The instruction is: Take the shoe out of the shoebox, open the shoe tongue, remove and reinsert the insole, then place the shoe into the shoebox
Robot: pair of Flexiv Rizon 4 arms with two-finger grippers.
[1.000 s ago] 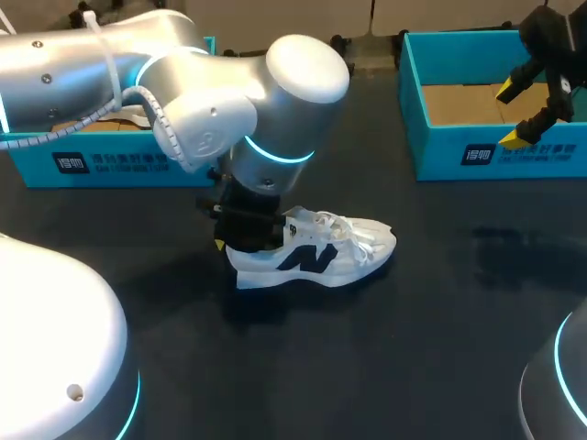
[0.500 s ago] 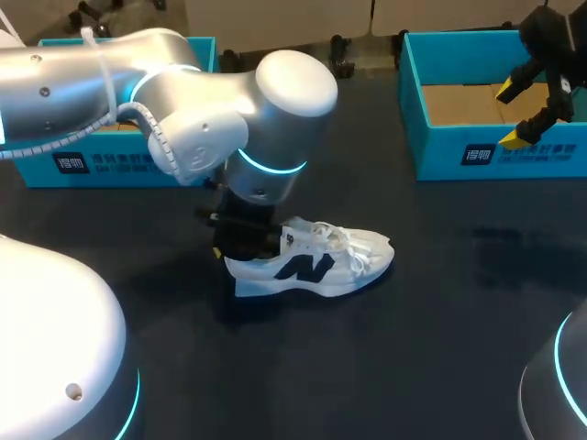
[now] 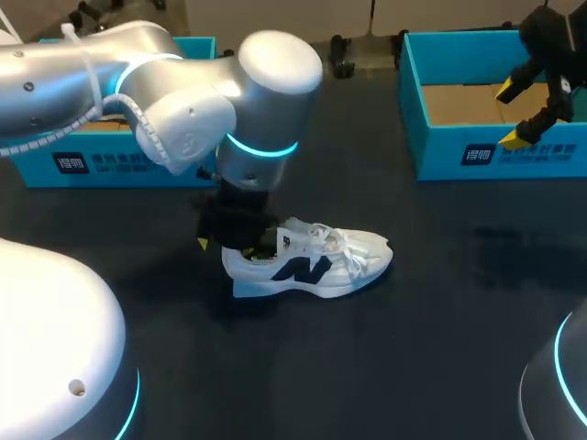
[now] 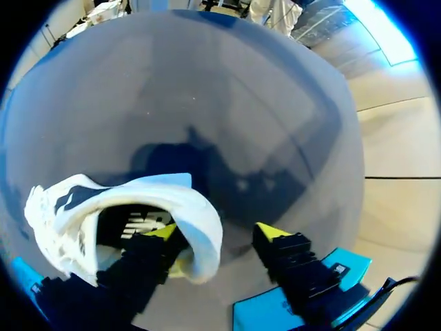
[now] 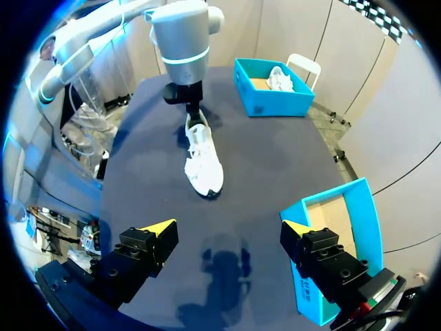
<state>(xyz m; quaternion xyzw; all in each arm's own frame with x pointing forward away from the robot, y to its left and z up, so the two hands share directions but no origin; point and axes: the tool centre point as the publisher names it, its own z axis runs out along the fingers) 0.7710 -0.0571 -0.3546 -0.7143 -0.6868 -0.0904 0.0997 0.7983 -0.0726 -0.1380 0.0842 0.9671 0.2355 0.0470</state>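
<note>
A white sneaker (image 3: 316,261) with a dark side logo lies on its sole on the dark table, toe pointing right. My left gripper (image 3: 234,240) stands at its heel, mostly hidden under the wrist. In the left wrist view one finger is inside the shoe (image 4: 117,227), behind the heel wall. The other finger stands clear outside the heel, so the left gripper (image 4: 217,233) is open. My right gripper (image 3: 532,103) hangs open and empty over the right shoebox (image 3: 477,151). From the right wrist view the sneaker (image 5: 203,162) lies far ahead of the right gripper (image 5: 229,227).
A second teal shoebox (image 3: 101,160) stands at the back left behind my left arm; it holds white contents (image 5: 279,79). The right shoebox (image 5: 337,234) has a bare cardboard floor. Dark table surface lies in front of the shoe.
My left gripper's fingers have spread apart at the heel, letting go of it. The left arm has shifted slightly left; the shoe has hardly moved. The right arm has not moved.
</note>
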